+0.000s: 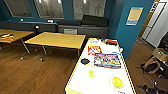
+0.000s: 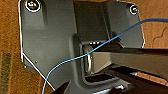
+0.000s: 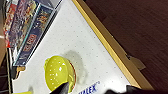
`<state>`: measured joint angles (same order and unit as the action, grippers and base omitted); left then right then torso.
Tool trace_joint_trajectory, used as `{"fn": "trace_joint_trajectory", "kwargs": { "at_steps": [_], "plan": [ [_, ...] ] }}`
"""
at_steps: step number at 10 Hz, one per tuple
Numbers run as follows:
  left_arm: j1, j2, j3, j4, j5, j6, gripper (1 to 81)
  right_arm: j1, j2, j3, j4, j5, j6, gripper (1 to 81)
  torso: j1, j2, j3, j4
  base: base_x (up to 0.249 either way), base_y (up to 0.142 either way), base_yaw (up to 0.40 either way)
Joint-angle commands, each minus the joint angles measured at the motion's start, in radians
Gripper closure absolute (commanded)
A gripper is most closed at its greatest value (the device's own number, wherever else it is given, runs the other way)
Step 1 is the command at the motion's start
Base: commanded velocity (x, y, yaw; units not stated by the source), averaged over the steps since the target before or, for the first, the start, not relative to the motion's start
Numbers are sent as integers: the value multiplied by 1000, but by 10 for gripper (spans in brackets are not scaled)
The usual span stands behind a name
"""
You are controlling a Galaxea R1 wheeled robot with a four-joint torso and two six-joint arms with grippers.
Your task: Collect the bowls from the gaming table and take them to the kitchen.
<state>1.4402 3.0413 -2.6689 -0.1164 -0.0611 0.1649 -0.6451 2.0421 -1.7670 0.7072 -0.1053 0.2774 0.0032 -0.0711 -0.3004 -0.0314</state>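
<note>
The gaming table (image 1: 75, 75) has a glossy white top and a yellow edge, and runs away from me on the right of the head view. A black bowl (image 1: 85, 60) sits near its left edge. Nearer, a yellow bowl (image 1: 117, 82) shows as a yellow round thing. The right wrist view has the same yellow thing (image 3: 58, 72) on the white top (image 3: 82, 45), close to one dark fingertip (image 3: 62, 88). My right gripper (image 3: 100, 91) stands open above the table, nothing between its fingers.
Flat colourful board game boxes (image 1: 107, 60) lie across the middle of the white top, and a small yellow piece (image 1: 91, 73) sits closer. Plain yellow-wood tables (image 1: 57, 40) stand to the left on the wooden floor (image 1: 30, 72). Bags (image 1: 152, 65) lie on the floor at the right.
</note>
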Motion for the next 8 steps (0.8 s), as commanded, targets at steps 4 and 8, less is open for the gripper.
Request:
{"fn": "trace_joint_trajectory", "kwargs": {
  "at_steps": [4,8],
  "plan": [
    [-27,-2,1,7,63,8,10,164,-18,31,17,-37,6,10,0,0,-57,0,0,0,0],
    [-28,-4,1,7,63,8,10,201,-6,26,37,-37,8,10,1,1,-74,0,0,0,0]
  ]
}}
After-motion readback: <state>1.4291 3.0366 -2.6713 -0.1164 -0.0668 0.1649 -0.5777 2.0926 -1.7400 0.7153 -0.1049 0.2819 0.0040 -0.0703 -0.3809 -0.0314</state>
